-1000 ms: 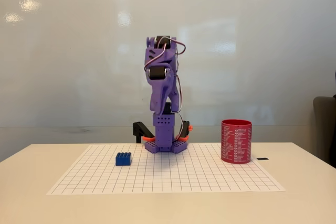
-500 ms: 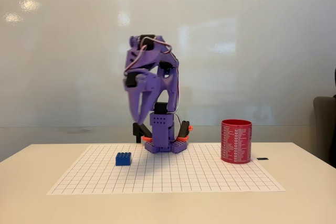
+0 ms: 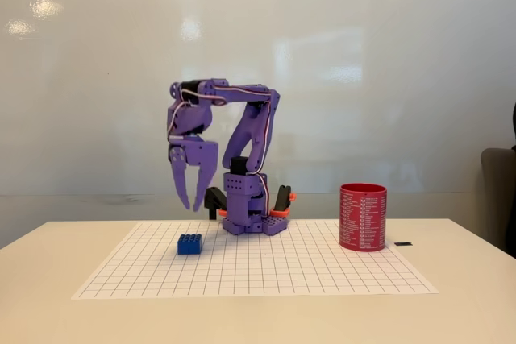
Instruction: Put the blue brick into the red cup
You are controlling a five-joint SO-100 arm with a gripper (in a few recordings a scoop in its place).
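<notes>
Hanging above the blue brick [image 3: 189, 243], gripper [image 3: 190, 204] now swung out from its base, fingers shut (empty), red cup [image 3: 363, 217] unmoved, well right of the brick.

Open air between end effector [image 3: 189, 205] and blue brick [image 3: 189, 244] below.

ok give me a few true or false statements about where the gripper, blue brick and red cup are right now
1. The gripper hangs above the blue brick with its fingers shut. True.
2. The blue brick is inside the red cup. False: it sits on the grid sheet, well left of the cup in the fixed view.
3. The red cup stands upright at the sheet's right side. True.
4. The gripper is holding the brick. False: its fingers are shut and clear above it.
5. The cup lies between the arm's base and the brick. False: the base sits between them.
</notes>
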